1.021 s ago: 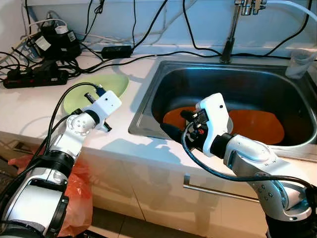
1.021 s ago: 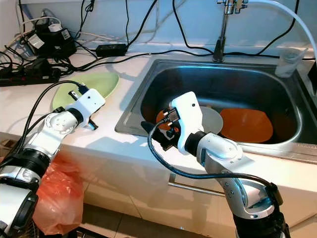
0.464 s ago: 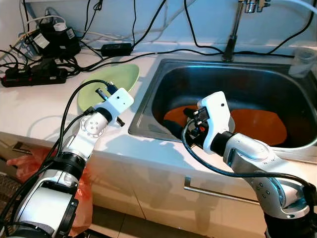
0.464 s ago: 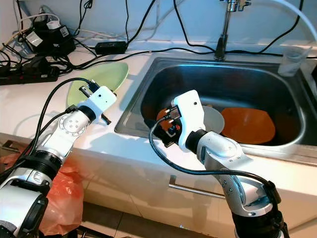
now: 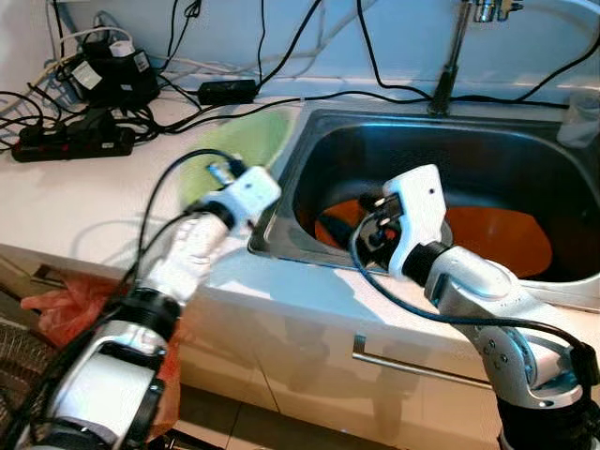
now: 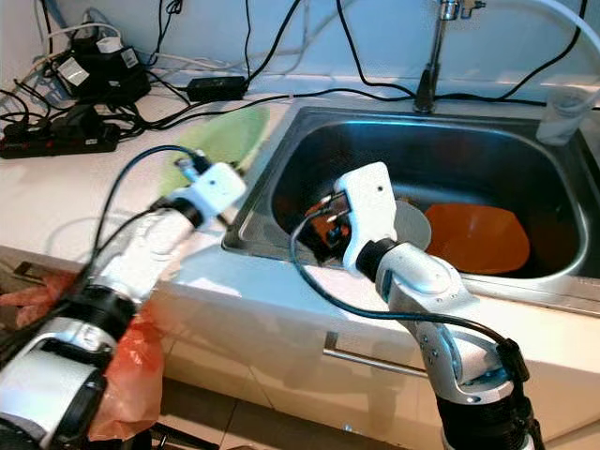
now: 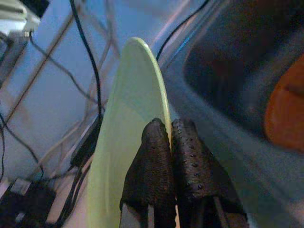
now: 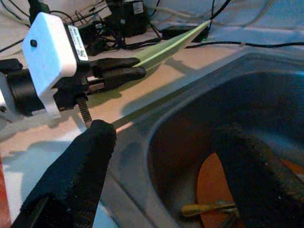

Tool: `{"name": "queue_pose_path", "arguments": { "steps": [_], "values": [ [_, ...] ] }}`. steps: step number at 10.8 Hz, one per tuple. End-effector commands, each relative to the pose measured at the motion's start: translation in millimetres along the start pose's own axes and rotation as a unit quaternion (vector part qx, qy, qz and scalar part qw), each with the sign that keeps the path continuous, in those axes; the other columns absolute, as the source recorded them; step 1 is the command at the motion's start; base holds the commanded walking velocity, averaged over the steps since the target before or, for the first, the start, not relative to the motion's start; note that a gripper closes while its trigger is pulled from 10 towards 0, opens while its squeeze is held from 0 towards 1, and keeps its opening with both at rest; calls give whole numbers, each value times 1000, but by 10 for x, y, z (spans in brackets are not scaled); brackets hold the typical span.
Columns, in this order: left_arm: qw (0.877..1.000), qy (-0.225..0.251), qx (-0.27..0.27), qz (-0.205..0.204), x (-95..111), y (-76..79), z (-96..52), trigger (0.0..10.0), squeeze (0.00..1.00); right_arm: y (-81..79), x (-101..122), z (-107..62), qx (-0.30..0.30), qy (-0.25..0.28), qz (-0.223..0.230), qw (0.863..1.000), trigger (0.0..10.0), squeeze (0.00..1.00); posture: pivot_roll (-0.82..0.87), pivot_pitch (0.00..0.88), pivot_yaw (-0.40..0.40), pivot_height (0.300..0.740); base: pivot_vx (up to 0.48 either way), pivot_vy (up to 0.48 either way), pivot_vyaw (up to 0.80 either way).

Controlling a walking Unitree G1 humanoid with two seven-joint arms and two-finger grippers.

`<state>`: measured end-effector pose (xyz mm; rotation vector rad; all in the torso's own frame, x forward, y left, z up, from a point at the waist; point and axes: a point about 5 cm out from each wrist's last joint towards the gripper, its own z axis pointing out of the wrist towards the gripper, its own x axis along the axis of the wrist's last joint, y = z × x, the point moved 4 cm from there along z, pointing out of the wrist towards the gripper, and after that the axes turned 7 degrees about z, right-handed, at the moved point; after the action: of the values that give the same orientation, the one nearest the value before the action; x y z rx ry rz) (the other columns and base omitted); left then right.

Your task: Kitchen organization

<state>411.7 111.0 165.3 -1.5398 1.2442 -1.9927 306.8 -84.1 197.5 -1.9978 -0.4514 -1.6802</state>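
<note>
A: Where is the green plate [image 7: 128, 137] held?

B: It is pinched at its rim by the left gripper [image 7: 168, 137], whose fingers are pressed together on it. It is lifted off the counter [image 5: 66, 202], tilted and blurred, just beside the sink [image 5: 281, 202] edge at about 9 o'clock of the basin.

A: Which way does the sink lie from that gripper?

B: Toward 3 o'clock in the head views. The plate's face is seen nearly edge-on from the right wrist, its long line running from the left fingers away toward the cables [image 8: 266, 45] at the wall.

A: And the right gripper [image 8: 171, 171]?

B: It is held spread wide over the sink's near-left corner, nothing between its fingers. Orange dishes [image 6: 478, 234] and a grey plate [image 6: 412, 225] lie below it in the basin.

A: Which arm is nearer the plate?

B: The left, already gripping it. A handover or a drop into the sink would probably be made toward 3 o'clock.
</note>
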Motion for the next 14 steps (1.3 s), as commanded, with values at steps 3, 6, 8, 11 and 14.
{"name": "queue_pose_path", "arguments": {
  "steps": [3, 6, 8, 11, 14],
  "values": [
    [997, 67, 18, 12, 387, -9, 149, 0, 0, 174, 64, -48, -56, 10, -10, 998, 10000, 0, -174, 0, 154, 740, 0, 0, 0],
    [994, 103, 16, 16, 593, 86, 225, 0, 0, 302, 29, -137, -96, 0, -12, 995, 10000, 0, -220, 0, 168, 740, 0, 0, 0],
    [992, 122, 8, 10, 714, 176, 264, 0, 0, 334, 34, -189, -110, -3, -17, 994, 10000, 0, -253, 0, 176, 740, 0, 0, 0],
    [987, 160, -11, 2, 941, 366, 308, 0, 0, 469, 35, -318, -156, -17, -28, 987, 10000, 0, -305, 0, 191, 740, 0, 0, 0],
    [983, 183, -29, -15, 1111, 523, 335, 0, 0, 591, 59, -460, -203, -19, -29, 979, 10000, 0, -358, 0, 210, 740, 0, 0, 0]
  ]
}}
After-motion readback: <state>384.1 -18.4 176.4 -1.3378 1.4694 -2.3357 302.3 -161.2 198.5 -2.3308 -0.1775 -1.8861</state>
